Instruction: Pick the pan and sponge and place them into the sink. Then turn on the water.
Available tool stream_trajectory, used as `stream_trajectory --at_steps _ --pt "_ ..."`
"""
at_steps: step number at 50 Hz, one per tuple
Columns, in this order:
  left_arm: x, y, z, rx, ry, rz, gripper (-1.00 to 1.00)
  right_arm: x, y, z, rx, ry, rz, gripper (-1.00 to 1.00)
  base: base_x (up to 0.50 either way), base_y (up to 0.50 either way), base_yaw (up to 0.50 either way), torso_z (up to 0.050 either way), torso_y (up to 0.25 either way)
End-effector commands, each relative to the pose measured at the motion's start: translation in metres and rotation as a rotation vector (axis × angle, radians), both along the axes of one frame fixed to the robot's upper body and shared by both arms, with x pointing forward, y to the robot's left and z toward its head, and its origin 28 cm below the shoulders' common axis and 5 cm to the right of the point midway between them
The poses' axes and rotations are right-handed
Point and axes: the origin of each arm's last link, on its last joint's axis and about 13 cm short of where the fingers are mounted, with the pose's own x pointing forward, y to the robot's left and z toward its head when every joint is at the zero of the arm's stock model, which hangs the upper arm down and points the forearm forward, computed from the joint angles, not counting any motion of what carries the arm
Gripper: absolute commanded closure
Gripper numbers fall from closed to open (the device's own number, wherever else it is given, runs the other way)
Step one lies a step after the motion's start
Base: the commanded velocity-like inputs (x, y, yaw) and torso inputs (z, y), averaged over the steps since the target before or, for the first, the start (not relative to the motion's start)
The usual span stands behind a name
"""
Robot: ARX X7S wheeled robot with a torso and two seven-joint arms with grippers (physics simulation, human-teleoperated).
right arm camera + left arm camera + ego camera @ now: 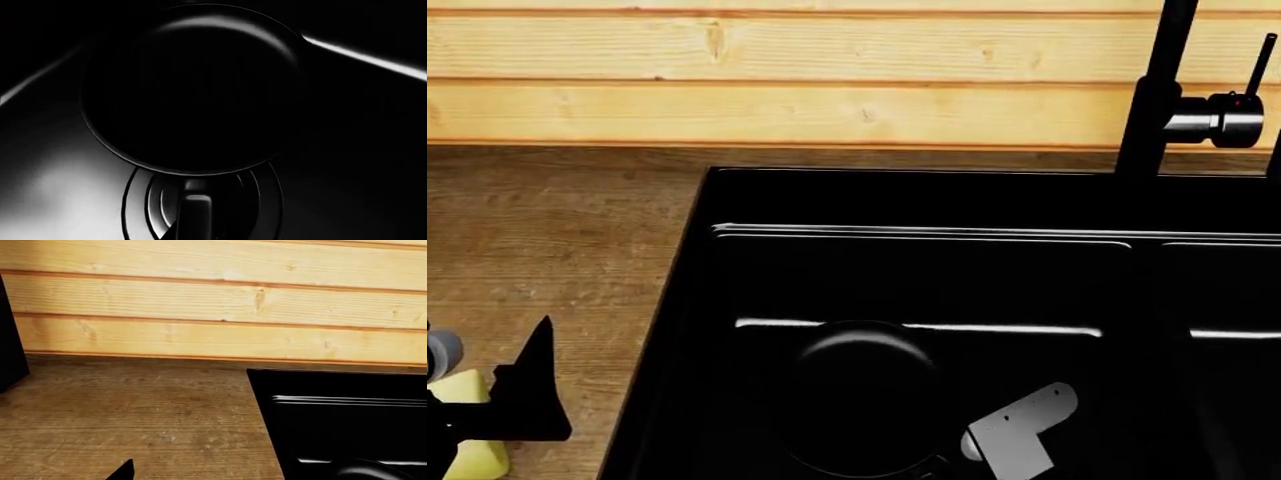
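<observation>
The black pan [861, 395] is low in the left basin of the black sink [961, 200]. In the right wrist view the pan [190, 90] hangs over the ringed drain [263, 200], and its handle [195, 212] runs back into my right gripper, which looks shut on it. Only that arm's grey bracket [1024, 428] shows in the head view. My left gripper [527, 400] is open over the wooden counter left of the sink, and one black fingertip [125, 471] shows in the left wrist view. The pale yellow sponge [474, 450] lies on the counter just beside and partly behind it. No water runs.
The tall black faucet [1154, 90] with its side lever [1228, 115] stands behind the sink at the right. A plank wall [761, 70] backs the wooden counter [547, 250]. A dark object [10, 335] stands at the edge of the left wrist view.
</observation>
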Motion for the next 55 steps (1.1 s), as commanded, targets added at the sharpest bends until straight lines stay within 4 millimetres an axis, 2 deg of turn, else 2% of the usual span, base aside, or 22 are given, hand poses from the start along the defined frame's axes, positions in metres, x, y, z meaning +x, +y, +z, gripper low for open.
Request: stream_trajectory --at_steps 1,4,5,20,32,38,48,54,55 --pt "0.001 -0.002 0.0 0.0 0.001 0.003 -1.0 0.006 0.002 0.005 0.024 -0.03 -0.006 1.0 0.0 0.0 0.0 0.0 0.0" --pt "0.0 0.0 0.0 -0.001 0.0 0.003 -1.0 0.006 0.002 0.005 0.021 -0.032 -0.007 1.0 0.0 0.0 0.0 0.0 0.0" --pt "-0.001 0.001 0.0 -0.001 0.0 0.004 -1.0 0.005 0.002 0.005 0.018 -0.033 -0.007 -1.0 0.0 0.0 0.0 0.0 0.0" --pt "-0.001 0.001 -0.001 -0.002 0.002 0.003 -1.0 -0.001 0.0 0.014 0.022 -0.043 -0.02 -1.0 0.0 0.0 0.0 0.0 0.0" --pt "0.0 0.0 0.0 -0.003 0.001 0.001 -1.0 -0.004 0.003 0.053 0.016 -0.119 -0.037 -1.0 0.0 0.0 0.0 0.0 0.0" --pt "-0.003 -0.002 0.0 0.016 0.016 0.011 -1.0 -0.012 0.002 0.075 0.019 -0.164 -0.066 -1.0 0.0 0.0 0.0 0.0 0.0" --pt "-0.021 -0.008 0.021 0.091 -0.002 0.1 -1.0 -0.033 0.005 0.106 0.039 -0.283 -0.146 -1.0 0.0 0.0 0.0 0.0 0.0" --pt "-0.035 -0.01 0.027 0.073 0.057 0.126 -1.0 -0.04 0.007 0.114 0.068 -0.345 -0.19 -1.0 0.0 0.0 0.0 0.0 0.0" --pt "-0.037 -0.01 0.028 0.006 0.093 0.13 -1.0 -0.041 0.006 0.115 0.09 -0.353 -0.246 -1.0 0.0 0.0 0.0 0.0 0.0"
